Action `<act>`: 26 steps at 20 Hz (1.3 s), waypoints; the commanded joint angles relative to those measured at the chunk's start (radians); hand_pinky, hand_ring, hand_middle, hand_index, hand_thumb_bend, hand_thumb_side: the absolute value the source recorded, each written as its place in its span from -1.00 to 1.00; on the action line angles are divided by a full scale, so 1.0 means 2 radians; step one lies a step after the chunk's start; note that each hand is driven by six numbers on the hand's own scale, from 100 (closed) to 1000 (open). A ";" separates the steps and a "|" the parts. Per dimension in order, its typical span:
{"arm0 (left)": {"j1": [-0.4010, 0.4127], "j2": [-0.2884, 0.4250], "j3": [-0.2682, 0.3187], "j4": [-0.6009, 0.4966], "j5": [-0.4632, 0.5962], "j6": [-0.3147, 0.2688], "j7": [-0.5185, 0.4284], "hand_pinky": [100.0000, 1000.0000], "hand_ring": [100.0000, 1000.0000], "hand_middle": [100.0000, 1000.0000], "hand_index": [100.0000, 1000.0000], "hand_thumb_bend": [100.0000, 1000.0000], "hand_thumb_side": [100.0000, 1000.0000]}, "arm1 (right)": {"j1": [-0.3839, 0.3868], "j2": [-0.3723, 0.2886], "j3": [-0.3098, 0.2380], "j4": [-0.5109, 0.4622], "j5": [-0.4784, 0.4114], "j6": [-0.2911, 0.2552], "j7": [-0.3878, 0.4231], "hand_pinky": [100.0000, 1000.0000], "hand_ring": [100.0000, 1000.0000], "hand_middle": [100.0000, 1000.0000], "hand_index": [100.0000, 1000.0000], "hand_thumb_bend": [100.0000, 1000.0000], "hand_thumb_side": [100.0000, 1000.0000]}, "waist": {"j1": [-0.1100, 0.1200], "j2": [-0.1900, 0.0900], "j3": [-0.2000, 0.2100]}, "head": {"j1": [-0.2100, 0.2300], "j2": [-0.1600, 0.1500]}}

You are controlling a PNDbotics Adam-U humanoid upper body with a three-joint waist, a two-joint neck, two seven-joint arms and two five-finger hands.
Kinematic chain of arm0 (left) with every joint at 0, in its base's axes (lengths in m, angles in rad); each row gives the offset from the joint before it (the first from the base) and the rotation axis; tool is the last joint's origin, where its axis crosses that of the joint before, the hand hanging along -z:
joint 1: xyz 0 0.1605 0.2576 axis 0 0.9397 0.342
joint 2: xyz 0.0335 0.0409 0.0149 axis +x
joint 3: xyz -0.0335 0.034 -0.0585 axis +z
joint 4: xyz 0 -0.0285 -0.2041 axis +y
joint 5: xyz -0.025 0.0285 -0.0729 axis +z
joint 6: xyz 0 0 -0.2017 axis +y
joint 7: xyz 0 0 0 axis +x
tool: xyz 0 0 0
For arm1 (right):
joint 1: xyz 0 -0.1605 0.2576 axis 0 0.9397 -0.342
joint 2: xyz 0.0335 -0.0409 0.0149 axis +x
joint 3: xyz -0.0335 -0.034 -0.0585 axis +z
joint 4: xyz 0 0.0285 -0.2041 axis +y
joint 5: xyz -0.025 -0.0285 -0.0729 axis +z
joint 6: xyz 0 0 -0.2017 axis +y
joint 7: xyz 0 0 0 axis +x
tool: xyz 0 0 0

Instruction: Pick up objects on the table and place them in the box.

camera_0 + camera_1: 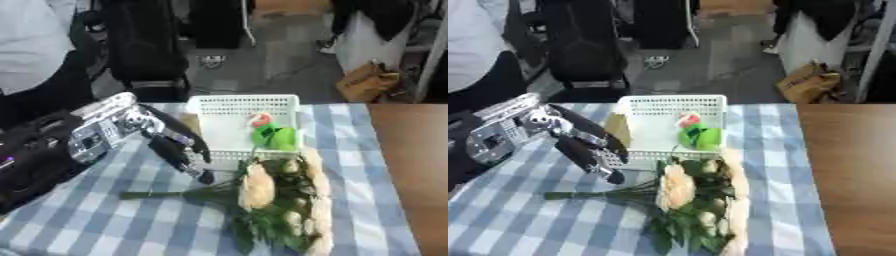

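The left hand [179, 150] hovers with fingers apart, holding nothing, just above the flowers [276, 200]. Grabbing only the thin stem could let the heavy blooms droop and snag the basket [245, 105] rim beyond.

A brown bag [367, 82], perhaps paper, sits on the floor beyond the checked tablecloth [105, 220].

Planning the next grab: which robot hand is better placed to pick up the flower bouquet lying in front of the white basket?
Left. The left robot hand hangs just above the bouquet's stems, beside the white basket. The right robot hand shows in neither view.
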 commanded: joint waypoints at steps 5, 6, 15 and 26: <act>-0.010 0.004 -0.004 -0.001 0.004 -0.007 0.000 1.00 1.00 1.00 1.00 0.24 1.00 | -0.002 -0.015 -0.002 -0.008 -0.005 -0.003 0.001 0.38 0.49 0.15 0.20 -1.00 0.95 | 0.005 -0.011 -0.003 | 0.000 0.003; -0.010 0.003 -0.006 0.000 0.005 -0.009 0.000 1.00 1.00 1.00 1.00 0.25 1.00 | -0.003 -0.015 -0.002 -0.008 -0.005 -0.003 0.001 0.38 0.49 0.15 0.20 -1.00 0.95 | 0.005 -0.011 -0.003 | 0.000 0.003; -0.012 -0.017 -0.023 0.027 -0.023 -0.025 0.000 0.96 1.00 1.00 1.00 0.32 1.00 | -0.005 -0.016 0.000 -0.008 -0.010 -0.003 0.004 0.38 0.49 0.15 0.19 -1.00 0.96 | 0.004 -0.010 -0.007 | 0.000 0.002; -0.009 -0.044 -0.027 0.074 -0.072 -0.053 0.000 0.95 1.00 1.00 1.00 0.36 1.00 | -0.006 -0.015 -0.001 -0.008 -0.014 -0.003 0.008 0.38 0.49 0.15 0.19 -1.00 0.95 | 0.003 -0.008 -0.009 | 0.003 0.000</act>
